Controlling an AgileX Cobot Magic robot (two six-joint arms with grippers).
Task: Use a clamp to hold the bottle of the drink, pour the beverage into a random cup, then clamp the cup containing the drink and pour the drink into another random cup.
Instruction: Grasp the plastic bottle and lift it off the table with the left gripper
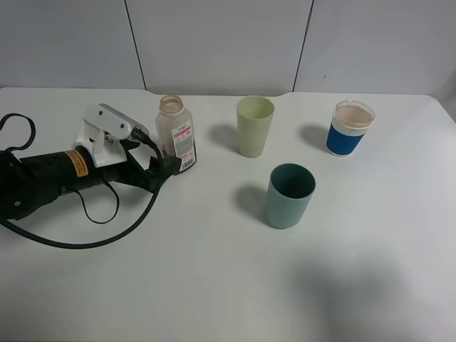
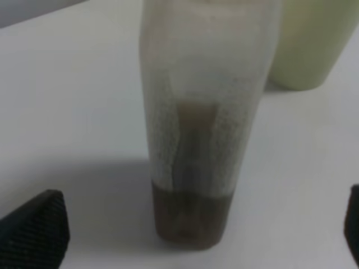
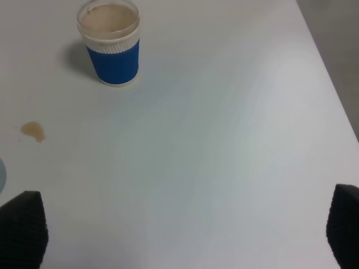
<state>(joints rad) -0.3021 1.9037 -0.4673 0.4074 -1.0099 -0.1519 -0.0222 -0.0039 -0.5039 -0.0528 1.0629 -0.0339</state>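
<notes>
Exterior high view: the bottle [image 1: 177, 134] stands upright, left of centre in the upper half of the frame, long axis vertical, mouth up, with the beverage [image 2: 190, 216] low in its base; the left end effector [image 1: 158, 153] reaches in from the left, jaws wide open, fingertips [image 2: 33, 230] either side of the bottle, not touching; the right end effector [image 3: 184, 227] is open above the tabletop [image 3: 224, 140].

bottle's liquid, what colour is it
Brown liquid low in the bottle; clearest in the left wrist view.
</notes>
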